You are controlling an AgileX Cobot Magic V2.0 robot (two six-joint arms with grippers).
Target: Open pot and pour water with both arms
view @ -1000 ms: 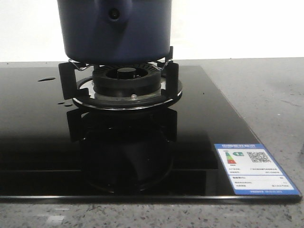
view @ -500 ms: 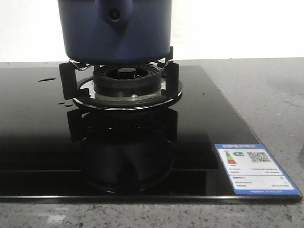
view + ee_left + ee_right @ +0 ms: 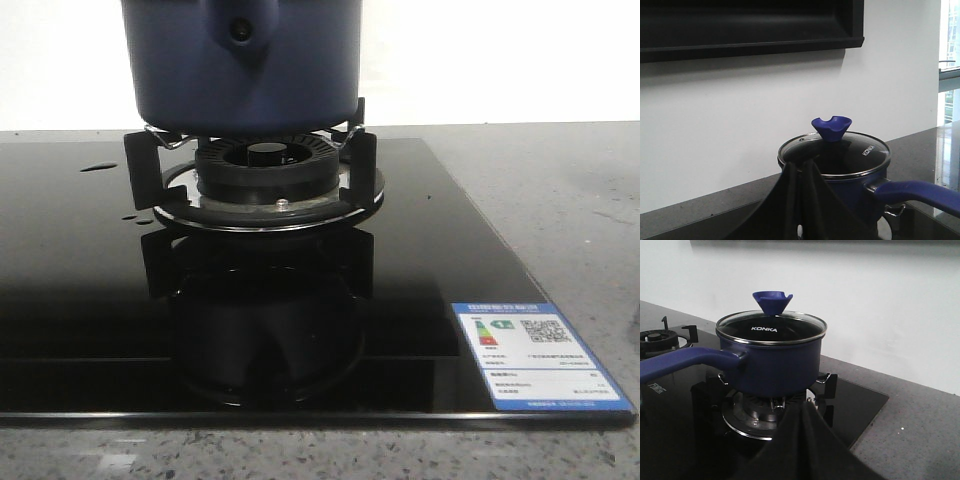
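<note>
Sitting on one burner (image 3: 262, 175), one lidded pot (image 3: 240, 65); both end effectors' (image 3: 800, 200) (image 3: 802, 440) fingers pressed together, empty.

White wall (image 3: 740, 125), dark overhead cabinet (image 3: 750, 22), bright window (image 3: 950, 60) beside it

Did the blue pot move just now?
No. The pot sits in the same spot over the burner as before.

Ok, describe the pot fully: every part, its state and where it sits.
The pot is a dark navy saucepan with matte sides and a long blue handle. A steel-rimmed glass lid, printed KONKA, sits closed on it, topped by a blue flared knob. It stands upright on the burner's black supports, and no gripper touches it.
</note>
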